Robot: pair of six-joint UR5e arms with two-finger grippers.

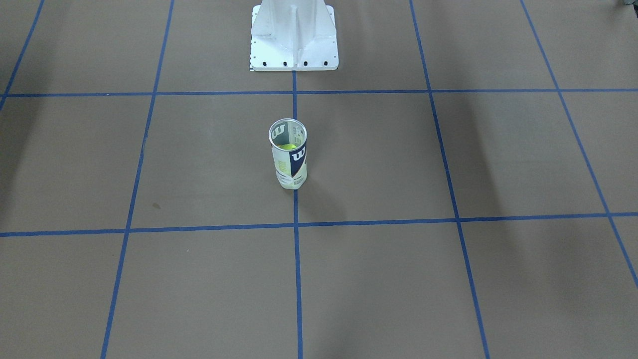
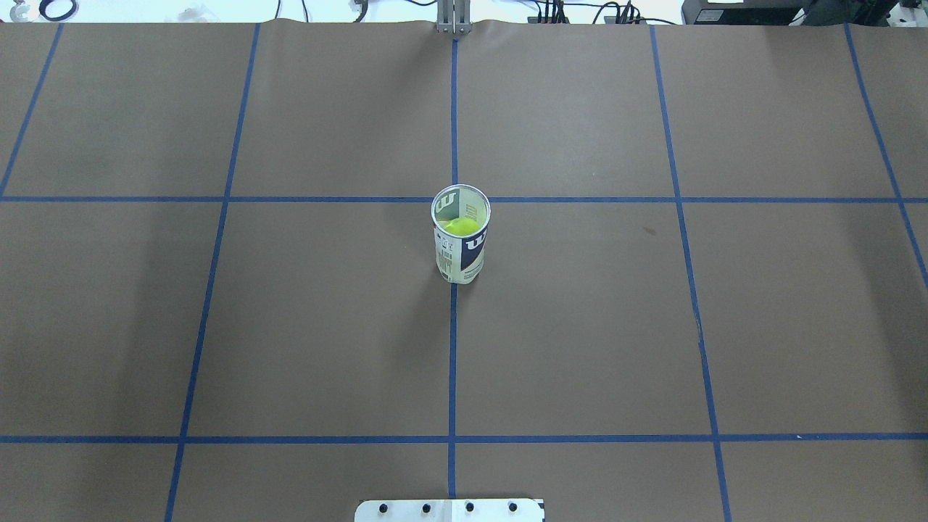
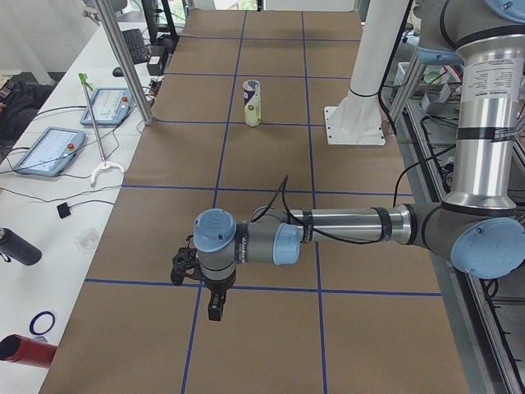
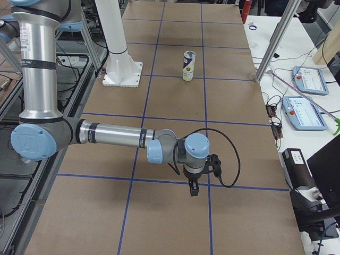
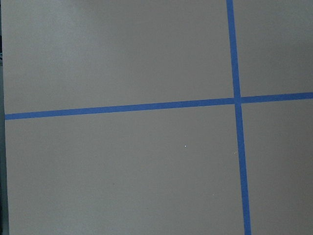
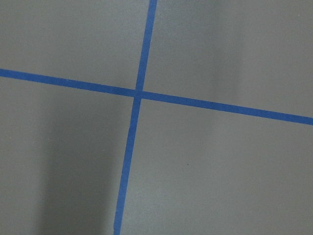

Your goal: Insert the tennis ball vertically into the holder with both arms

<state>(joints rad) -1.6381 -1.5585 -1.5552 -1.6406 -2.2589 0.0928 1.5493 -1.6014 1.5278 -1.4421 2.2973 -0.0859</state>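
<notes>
The holder (image 1: pixel 289 159) stands upright at the table's centre on a blue tape line, open end up. A yellow-green tennis ball (image 1: pixel 289 147) lies inside it, and also shows through the opening in the overhead view (image 2: pixel 462 226). The holder appears too in the overhead view (image 2: pixel 461 243), the left view (image 3: pixel 253 103) and the right view (image 4: pixel 188 66). My left gripper (image 3: pixel 215 309) hangs well above the table far from the holder, towards the left end. My right gripper (image 4: pixel 194 190) hangs likewise towards the right end. I cannot tell whether either is open or shut. Both wrist views show only brown table and blue tape.
The white pedestal base (image 1: pixel 294 37) stands behind the holder on the robot's side. Metal posts (image 3: pixel 123 57) (image 4: pixel 271 48) rise at the table's far edge. Control tablets (image 3: pixel 49 148) (image 4: pixel 305 111) and cables lie on the side bench.
</notes>
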